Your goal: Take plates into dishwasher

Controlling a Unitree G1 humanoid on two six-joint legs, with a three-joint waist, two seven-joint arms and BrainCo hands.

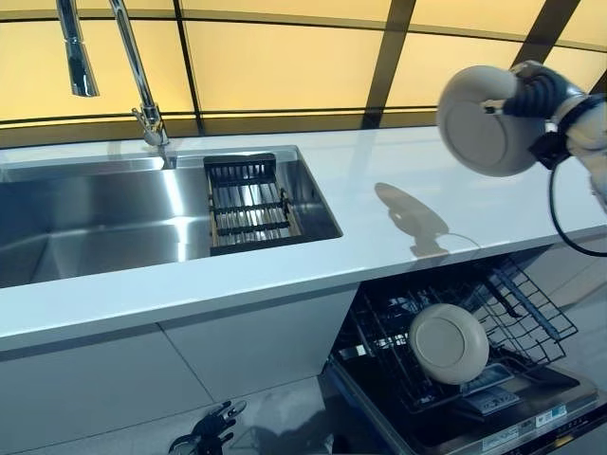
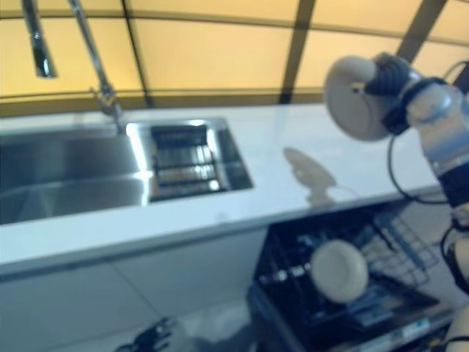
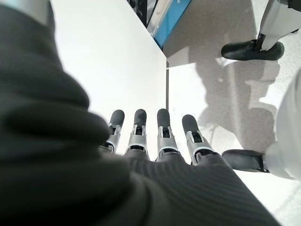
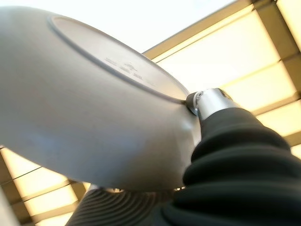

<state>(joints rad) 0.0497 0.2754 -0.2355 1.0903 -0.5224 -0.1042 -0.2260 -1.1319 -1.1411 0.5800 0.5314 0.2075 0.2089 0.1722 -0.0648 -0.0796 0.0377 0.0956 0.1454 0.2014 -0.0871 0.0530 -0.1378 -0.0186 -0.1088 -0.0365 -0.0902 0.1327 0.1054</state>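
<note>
My right hand [image 1: 539, 95] holds a cream plate [image 1: 486, 121] up in the air over the right end of the white counter [image 1: 398, 190], its underside turned toward me. The right wrist view shows that plate [image 4: 89, 103] from below with a finger [image 4: 207, 101] hooked on its rim. A second cream plate [image 1: 449, 342] stands on edge in the lower rack [image 1: 531, 313] of the open dishwasher under the counter. My left hand [image 1: 204, 431] hangs low near the floor in front of the cabinet, its fingers [image 3: 162, 129] straight.
A steel sink [image 1: 104, 223] with a black drying rack [image 1: 245, 201] and a tall tap [image 1: 142, 85] takes up the counter's left half. The dishwasher door [image 1: 512, 427] lies open toward me at the lower right. White cabinet fronts [image 1: 190, 370] run below the counter.
</note>
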